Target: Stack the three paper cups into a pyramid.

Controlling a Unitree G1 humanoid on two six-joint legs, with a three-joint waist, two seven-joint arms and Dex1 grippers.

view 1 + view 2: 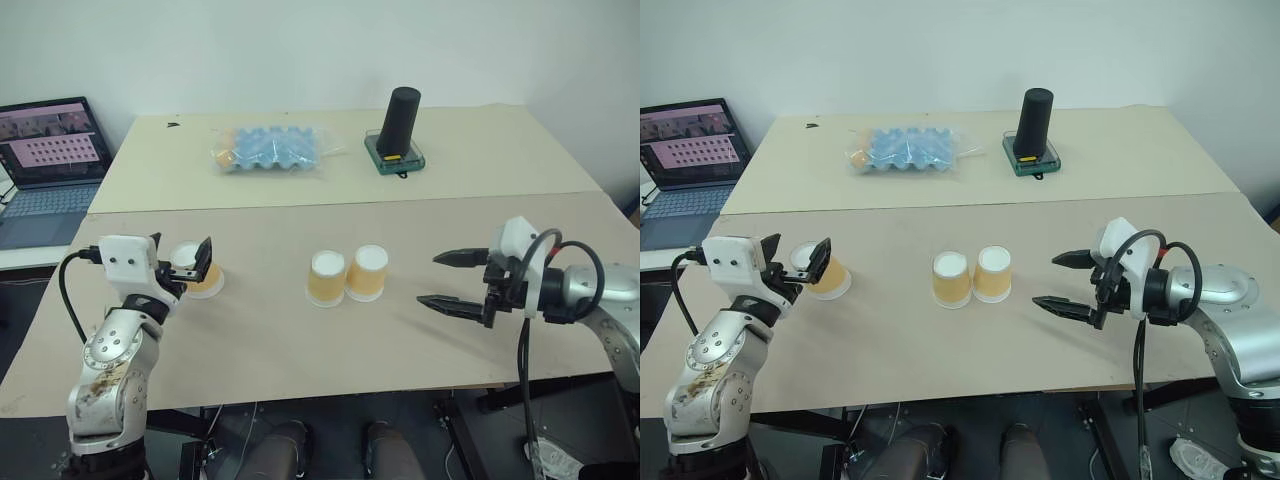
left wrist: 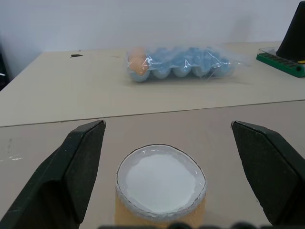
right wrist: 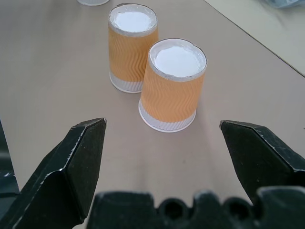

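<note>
Here, two cups [image 1: 346,276] stood upside down, touching, at mid-table as the base, while the third cup [image 1: 199,277] sat inverted near the table's left edge. The step in hand looked to be the pickup of that third cup: the left gripper [image 1: 180,262] stood wide open around it, fingers clear of its sides, holding nothing. Next, it would likely need to close gently, lift, and set the cup atop the pair. The right gripper [image 1: 446,279] waited wide open and empty, toward the table's right edge.
</note>
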